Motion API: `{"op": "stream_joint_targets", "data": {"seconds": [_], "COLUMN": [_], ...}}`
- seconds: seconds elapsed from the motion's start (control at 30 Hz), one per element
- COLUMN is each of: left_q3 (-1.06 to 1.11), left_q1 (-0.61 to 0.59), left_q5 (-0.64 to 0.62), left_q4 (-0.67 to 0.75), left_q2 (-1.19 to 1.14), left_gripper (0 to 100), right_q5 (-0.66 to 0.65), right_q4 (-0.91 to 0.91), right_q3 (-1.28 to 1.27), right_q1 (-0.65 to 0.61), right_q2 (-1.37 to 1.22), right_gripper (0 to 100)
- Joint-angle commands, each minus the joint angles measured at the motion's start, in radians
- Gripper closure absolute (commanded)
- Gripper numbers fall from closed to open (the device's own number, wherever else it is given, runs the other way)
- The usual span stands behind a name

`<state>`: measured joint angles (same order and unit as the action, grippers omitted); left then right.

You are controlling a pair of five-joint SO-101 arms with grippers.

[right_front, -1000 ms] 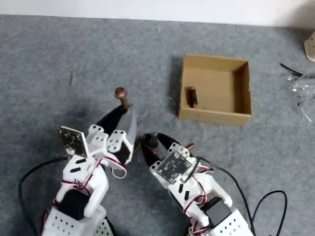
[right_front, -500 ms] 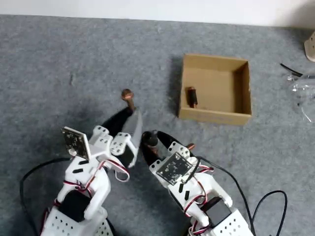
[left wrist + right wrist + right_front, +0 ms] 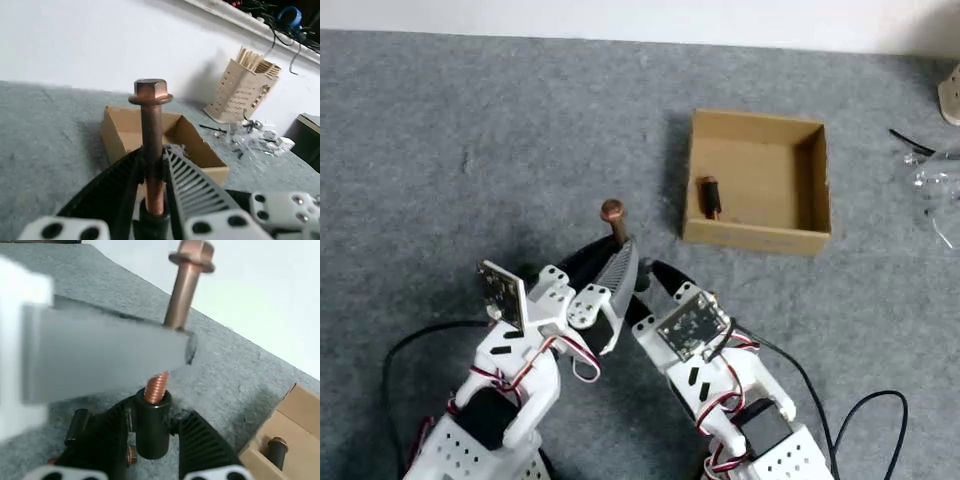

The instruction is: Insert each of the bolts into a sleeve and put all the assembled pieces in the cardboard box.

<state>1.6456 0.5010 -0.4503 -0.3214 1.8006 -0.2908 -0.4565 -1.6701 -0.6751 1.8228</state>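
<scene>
High view: left hand [image 3: 614, 243] closed on a bolt [image 3: 612, 211], head up, near the cardboard box [image 3: 757, 238]; one assembled piece [image 3: 708, 197] lies inside. Grey table [image 3: 470, 120]. Left wrist view: bolt upright between the fingers, its lower end at a black sleeve [image 3: 152, 225]. Right wrist view: right hand [image 3: 152, 436] clamped on that sleeve, threaded tip in its mouth.

Soft, even room light, no glare. Seen from above, the open brown cardboard box [image 3: 757, 238] throws a faint shadow leftward onto the grey carpeted table [image 3: 440, 120]; the copper-coloured flanged bolt [image 3: 151, 130] shows a dull sheen.
</scene>
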Motion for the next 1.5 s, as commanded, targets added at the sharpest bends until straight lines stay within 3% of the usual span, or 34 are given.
{"op": "stream_joint_targets", "data": {"seconds": [0.0,0.47,0.67,0.8,1.03,1.23,1.47], "left_q3": [0.01,0.051,0.051,0.051,0.051,0.051,0.051], "left_q1": [0.012,0.015,0.018,0.114,0.116,0.11,0.091], "left_q5": [-0.005,-0.005,-0.005,-0.003,0.005,0.12,0.126], "left_q4": [0.075,0.109,-0.018,-0.095,-0.068,-0.008,-0.005], "left_q2": [0.021,0.019,0.021,0.021,0.021,0.021,0.021], "left_gripper": [99,99,99,99,99,99,99], "right_q5": [0.015,0.015,0.031,0.075,0.08,0.08,0.074], "right_q4": [0.036,0.036,0.038,0.038,0.038,0.038,0.036], "right_q3": [-0.097,-0.097,-0.093,-0.094,-0.09,-0.09,-0.09], "right_q1": [0.018,0.021,0.064,0.067,0.068,0.101,0.097], "right_q2": [0.015,0.016,0.016,0.016,0.016,0.016,0.016], "right_gripper": [99.4,99.4,99.4,99.4,99.4,99.4,99.4]}}
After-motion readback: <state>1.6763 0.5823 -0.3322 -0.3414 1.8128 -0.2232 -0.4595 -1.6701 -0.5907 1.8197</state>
